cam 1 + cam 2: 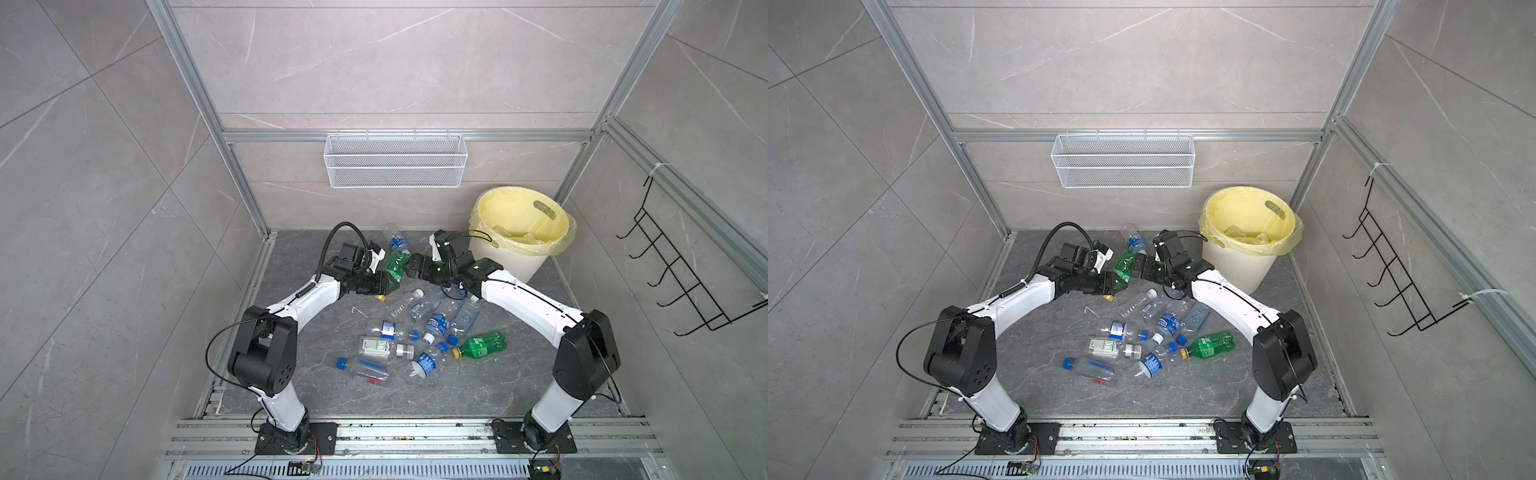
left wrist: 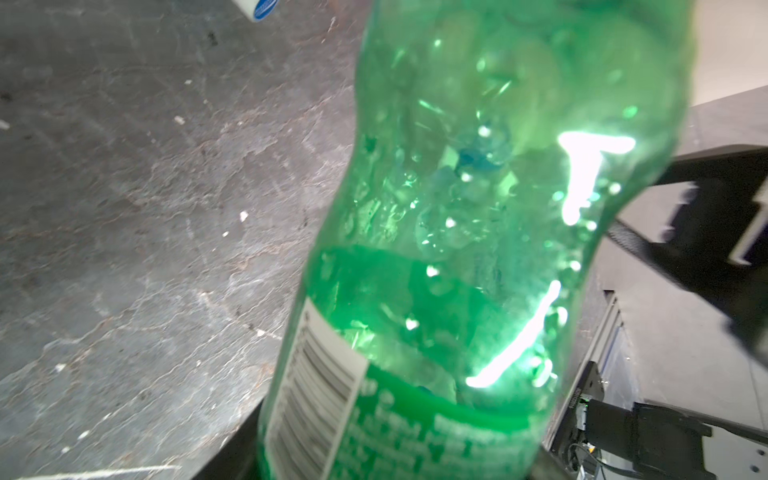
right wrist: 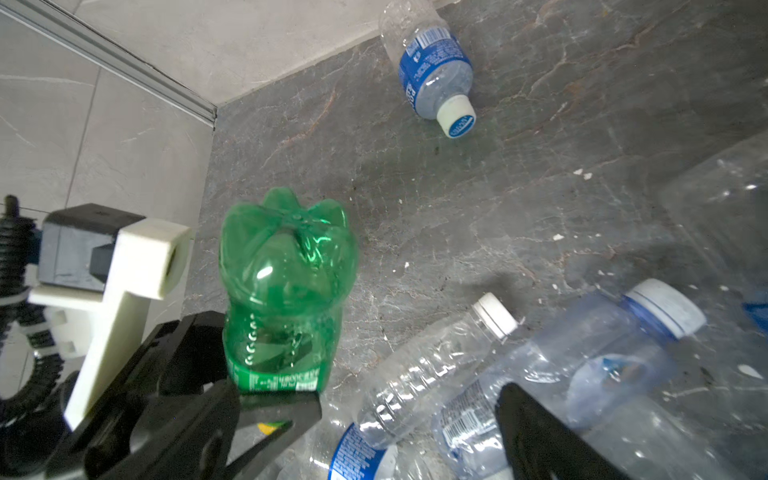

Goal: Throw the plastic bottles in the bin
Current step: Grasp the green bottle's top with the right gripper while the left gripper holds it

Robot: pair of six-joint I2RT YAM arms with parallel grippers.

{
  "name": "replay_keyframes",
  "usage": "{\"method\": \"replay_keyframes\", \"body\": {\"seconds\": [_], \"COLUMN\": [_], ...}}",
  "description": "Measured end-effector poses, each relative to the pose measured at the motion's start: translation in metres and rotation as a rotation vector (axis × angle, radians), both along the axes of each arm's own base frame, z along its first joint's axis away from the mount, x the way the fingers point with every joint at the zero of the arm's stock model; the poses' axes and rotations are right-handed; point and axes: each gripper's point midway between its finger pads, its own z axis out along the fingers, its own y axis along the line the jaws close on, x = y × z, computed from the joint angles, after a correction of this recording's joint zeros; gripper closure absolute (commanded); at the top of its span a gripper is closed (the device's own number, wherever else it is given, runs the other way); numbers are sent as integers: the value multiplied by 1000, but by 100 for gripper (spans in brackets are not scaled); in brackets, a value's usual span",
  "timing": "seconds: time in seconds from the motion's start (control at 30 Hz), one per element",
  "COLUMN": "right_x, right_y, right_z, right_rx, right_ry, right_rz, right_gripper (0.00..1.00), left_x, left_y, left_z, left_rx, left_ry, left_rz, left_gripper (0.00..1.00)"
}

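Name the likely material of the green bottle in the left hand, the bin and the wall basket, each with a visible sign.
Held green bottle: thin translucent glossy plastic; light shines through, moulded lobed base. Bin: probably opaque cream plastic, ribbed wall, thin yellow film liner. Wall basket: seemingly white-coated wire mesh, see-through.

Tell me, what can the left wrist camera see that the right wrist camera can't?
Only the left wrist view shows the barcode on the green bottle. Only the right wrist view shows the left tool gripping that bottle, and the clear bottles lying nearby. Both show the green bottle and the dark stone floor.
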Motion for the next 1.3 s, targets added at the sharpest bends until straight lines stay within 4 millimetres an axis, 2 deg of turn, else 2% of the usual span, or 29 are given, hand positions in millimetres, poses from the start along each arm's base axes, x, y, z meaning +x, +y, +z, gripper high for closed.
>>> {"method": "replay_keyframes", "body": {"seconds": [0.47, 0.67, 0.93, 1.1, 1.3], "right_x": [16, 22, 23, 24, 24], "right_y": [29, 40, 48, 47, 39], "right_z": [20, 18, 20, 20, 21], "right_rx": [156, 201, 240, 240, 199], "right_ry": [9, 24, 34, 34, 16], "right_rz": [12, 25, 40, 35, 15], "right_gripper": [10, 16, 38, 53, 59], "left_x": [-8, -14, -18, -18, -19], "left_y": [-10, -15, -15, -15, -16], "left_z": [25, 31, 32, 34, 37], "left_rx": [-65, -74, -75, -75, -77], "left_ry": [-36, -44, -47, -53, -56], "left_rz": [-29, -48, -52, -52, -50], "left_gripper": [47, 47, 43, 37, 25]}}
